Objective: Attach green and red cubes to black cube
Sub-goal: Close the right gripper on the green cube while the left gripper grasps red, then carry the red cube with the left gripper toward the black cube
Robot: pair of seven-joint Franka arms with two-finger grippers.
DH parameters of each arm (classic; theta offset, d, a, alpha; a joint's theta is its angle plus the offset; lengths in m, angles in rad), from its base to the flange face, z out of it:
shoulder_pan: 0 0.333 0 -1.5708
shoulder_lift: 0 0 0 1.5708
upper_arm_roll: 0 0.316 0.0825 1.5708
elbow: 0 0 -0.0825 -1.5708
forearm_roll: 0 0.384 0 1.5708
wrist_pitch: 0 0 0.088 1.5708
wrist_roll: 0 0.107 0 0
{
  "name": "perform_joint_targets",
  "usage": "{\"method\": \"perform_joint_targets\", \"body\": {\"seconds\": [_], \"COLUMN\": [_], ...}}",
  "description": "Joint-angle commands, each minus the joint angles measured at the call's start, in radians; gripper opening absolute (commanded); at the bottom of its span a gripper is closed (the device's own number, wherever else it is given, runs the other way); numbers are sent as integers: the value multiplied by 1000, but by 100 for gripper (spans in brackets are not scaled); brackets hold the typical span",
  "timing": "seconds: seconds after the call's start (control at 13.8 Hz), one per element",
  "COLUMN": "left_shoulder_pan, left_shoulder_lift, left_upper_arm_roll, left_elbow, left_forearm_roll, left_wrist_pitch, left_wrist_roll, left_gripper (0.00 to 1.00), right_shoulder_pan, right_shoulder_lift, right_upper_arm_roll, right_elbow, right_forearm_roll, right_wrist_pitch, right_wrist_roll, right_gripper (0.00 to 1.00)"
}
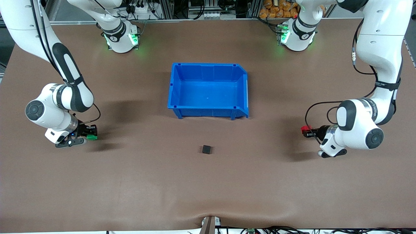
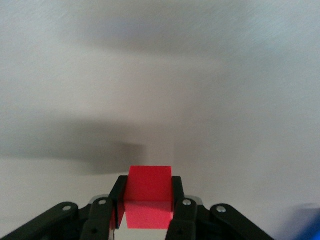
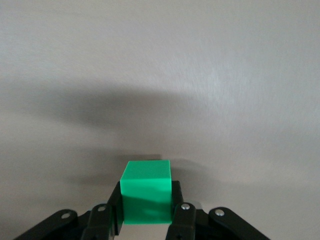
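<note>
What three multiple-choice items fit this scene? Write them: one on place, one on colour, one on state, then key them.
1. Where does the black cube lie?
A. In the blue bin
B. On the table, nearer to the front camera than the blue bin
C. On the green cube

2. What colour is the cube in the left hand?
A. Red
B. Green
C. Black

3. What state is the right hand in?
A. Open
B. Shut on nothing
C. Shut on the green cube

Key: 1 B, it sits lower in the front view than the bin. 2 A, the red cube sits between the fingers. 3 C, the fingers clamp it.
</note>
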Motion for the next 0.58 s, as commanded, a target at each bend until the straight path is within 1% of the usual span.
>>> {"method": "perform_joint_targets", "body": {"seconds": [0.0,0.07,0.29,0.51], "left_shoulder_pan": [-50,-62,-148,-202], "left_shoulder_lift": [71,81,100,149], "left_upper_arm_roll": [3,3,5,5], "left_elbow": [97,117,183,275], "left_forearm_roll": [-104,-143,-227,-247], "left_wrist_pitch": [-28,-28,-25,-15], "left_wrist_roll": [-184,-298,-541,-829], "left_gripper": [0,0,0,0], "right_shoulder_pan": [-5,-6,-9,-5], "right_shoulder_lift": [-47,-55,-64,-64], "right_upper_arm_roll": [3,3,3,3], "right_elbow": [0,9,52,109], "right_forearm_roll": [7,7,7,7], "right_wrist_pitch": [-39,-39,-47,-48], "right_wrist_roll": [-177,-258,-551,-827], "right_gripper": [0,0,0,0]}}
